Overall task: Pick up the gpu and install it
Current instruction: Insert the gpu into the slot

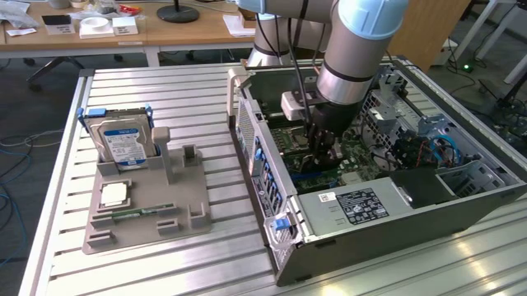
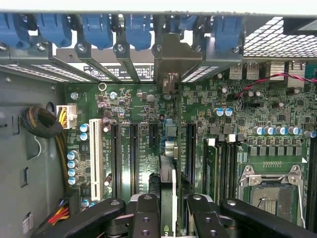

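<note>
The gpu (image 2: 168,181) stands on edge between my fingers, seen as a thin strip running over the motherboard (image 2: 247,111). Its silver end bracket (image 2: 168,54) lies against the case's rear slot openings. My gripper (image 2: 168,218) is shut on the card, with one black finger (image 2: 145,215) on each side of it. In the exterior view my gripper (image 1: 319,157) reaches down inside the open computer case (image 1: 276,209), low over the board, with the dark gpu (image 1: 317,168) beneath it. I cannot tell whether the card's lower edge sits in a slot.
Long black expansion slots (image 2: 133,153) and a white one (image 2: 95,156) flank the card. A CPU socket (image 2: 270,191) and a cable bundle (image 2: 42,124) sit at opposite sides. Outside the case a grey holder (image 1: 144,203) carries a blue-labelled hard drive (image 1: 122,145) and a RAM stick (image 1: 136,213).
</note>
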### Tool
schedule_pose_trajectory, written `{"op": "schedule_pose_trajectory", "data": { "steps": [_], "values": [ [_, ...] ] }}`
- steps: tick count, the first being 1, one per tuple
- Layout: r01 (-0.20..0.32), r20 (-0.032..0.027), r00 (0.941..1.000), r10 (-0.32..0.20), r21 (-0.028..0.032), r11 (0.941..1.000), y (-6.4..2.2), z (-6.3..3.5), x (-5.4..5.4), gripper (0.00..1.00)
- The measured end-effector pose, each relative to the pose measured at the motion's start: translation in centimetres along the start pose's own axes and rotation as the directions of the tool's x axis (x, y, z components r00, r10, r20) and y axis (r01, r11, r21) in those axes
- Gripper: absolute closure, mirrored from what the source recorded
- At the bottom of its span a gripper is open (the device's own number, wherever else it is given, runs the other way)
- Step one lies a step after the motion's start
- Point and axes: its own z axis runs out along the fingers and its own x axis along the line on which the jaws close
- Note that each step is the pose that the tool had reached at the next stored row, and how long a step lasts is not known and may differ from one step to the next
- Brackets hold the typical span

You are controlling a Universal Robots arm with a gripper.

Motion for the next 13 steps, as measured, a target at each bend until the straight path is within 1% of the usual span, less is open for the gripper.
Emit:
{"op": "schedule_pose_trajectory", "data": {
  "steps": [13],
  "values": [
    [-0.001,0.0003,1.0,0.001,0.0,1.0,0.07,0.2,-0.09,0.74]
  ]
}}
